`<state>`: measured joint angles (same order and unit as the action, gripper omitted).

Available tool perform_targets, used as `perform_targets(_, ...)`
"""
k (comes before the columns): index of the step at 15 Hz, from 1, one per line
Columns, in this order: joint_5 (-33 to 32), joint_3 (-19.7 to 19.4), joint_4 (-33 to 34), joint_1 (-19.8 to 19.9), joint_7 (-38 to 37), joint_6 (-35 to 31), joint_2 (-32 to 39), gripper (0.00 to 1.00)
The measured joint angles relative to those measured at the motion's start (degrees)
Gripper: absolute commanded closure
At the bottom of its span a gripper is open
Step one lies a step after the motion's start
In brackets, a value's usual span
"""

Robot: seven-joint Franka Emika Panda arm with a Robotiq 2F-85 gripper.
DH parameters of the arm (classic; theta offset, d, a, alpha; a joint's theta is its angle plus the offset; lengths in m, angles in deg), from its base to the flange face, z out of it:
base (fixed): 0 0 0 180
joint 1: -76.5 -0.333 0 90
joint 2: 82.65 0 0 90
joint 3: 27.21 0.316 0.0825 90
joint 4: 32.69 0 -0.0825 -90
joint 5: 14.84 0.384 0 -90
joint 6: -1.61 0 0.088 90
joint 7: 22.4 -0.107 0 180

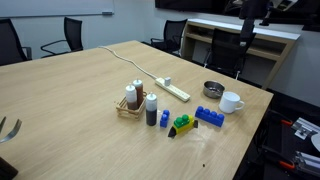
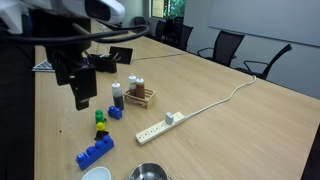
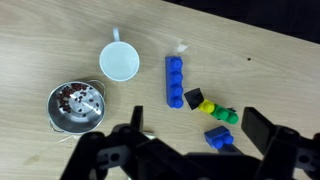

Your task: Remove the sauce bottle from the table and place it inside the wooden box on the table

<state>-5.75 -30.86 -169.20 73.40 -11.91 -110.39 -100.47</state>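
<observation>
Sauce bottle (image 1: pixel 151 110) stands upright on the table (image 1: pixel 60 90), just beside the wooden box (image 1: pixel 127 108) and not yet in it. The tool (image 3: pixel 195 128) hangs over the mug (image 3: pixel 120 62) and the blocks (image 3: pixel 175 80), spread wide and holding nothing. I'd call this the approach; next it must cross over and descend around the bottle. I can read no labels.

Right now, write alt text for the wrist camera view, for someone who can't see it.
Top-down view of a wooden table with the open pincer at the bottom edge, holding nothing. On the table are a white mug, a metal bowl of brownish bits, a long blue block and a cluster of small coloured blocks.
</observation>
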Motion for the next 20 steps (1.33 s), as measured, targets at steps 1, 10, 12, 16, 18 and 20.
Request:
perform_targets(1,-0.02,-0.06,0.01,0.04,0.01,0.00,-0.05,0.00)
perform_targets(10,-3.71,6.98,0.09,-3.34,-1.31,-13.62,6.33,0.00)
perform_targets(12,-7.13,10.09,0.72,-5.16,-3.43,-19.71,10.60,0.00)
perform_targets(16,-16.06,12.87,4.71,-6.73,-8.88,-28.01,18.69,0.00)
perform_targets(18,-18.00,12.88,7.08,-6.83,-10.13,-29.30,21.63,0.00)
perform_targets(20,-17.72,12.83,8.12,-6.80,-9.88,-29.30,22.96,0.00)
